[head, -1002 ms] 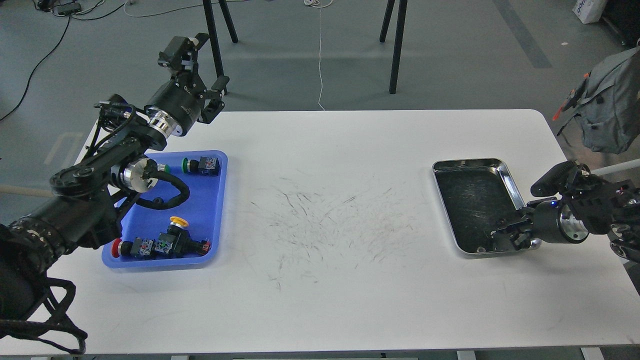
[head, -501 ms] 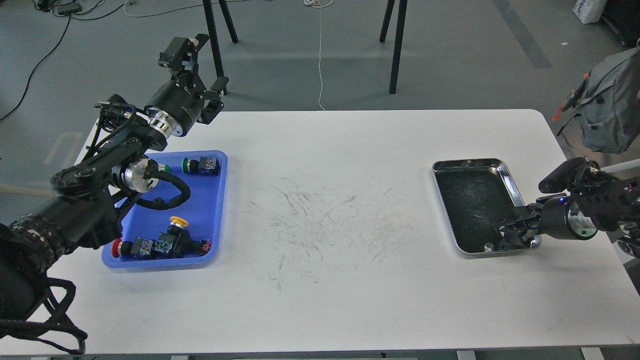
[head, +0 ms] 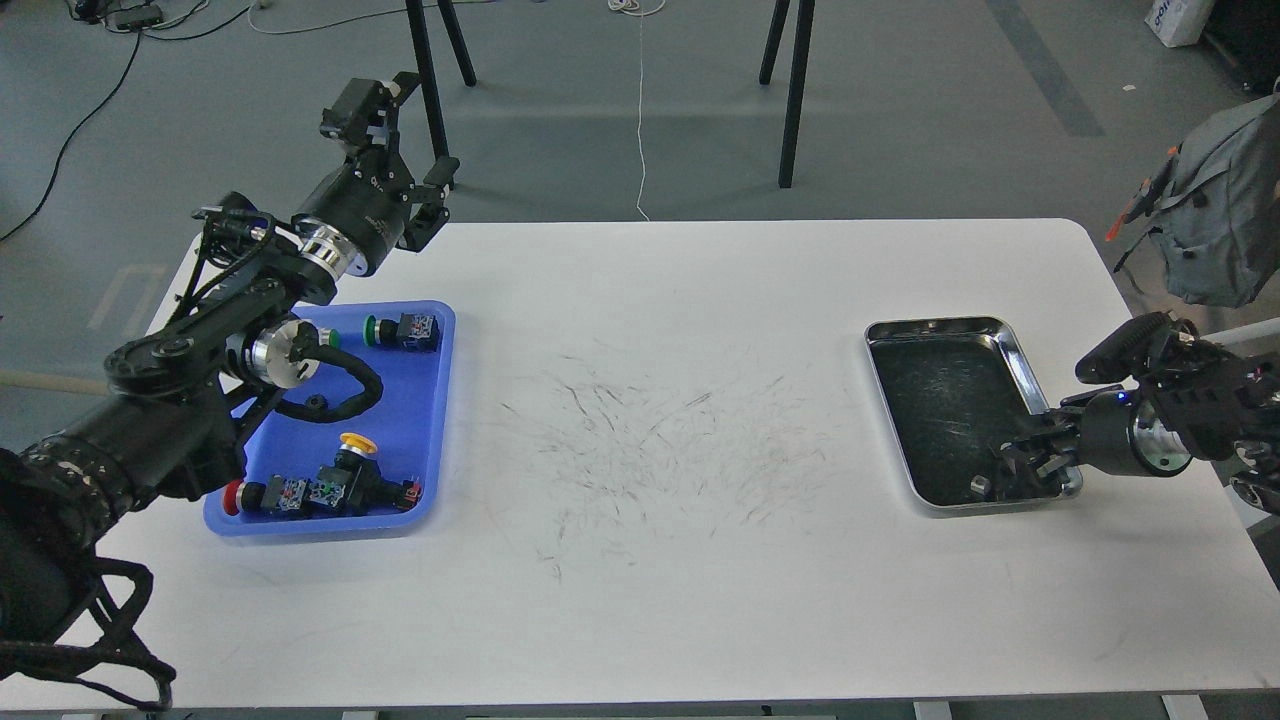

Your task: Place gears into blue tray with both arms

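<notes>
Where scratches mark it, glossy rectangular silver tray (head: pixel 1010 345)

Right gripper (head: pixel 1020 468) now sits further toward the table's right edge than a second ago, drawn back along the near right corner of the silver tray (head: pixel 945 328). Its wrist has pulled right with it, and the camera block above the wrist stands further right. A small grey piece (head: pixel 978 486) on the tray floor, crowded by the fingertips a second ago, now lies clear to their left (too small to identify). Left gripper (head: pixel 405 130) has stayed in place.
</notes>
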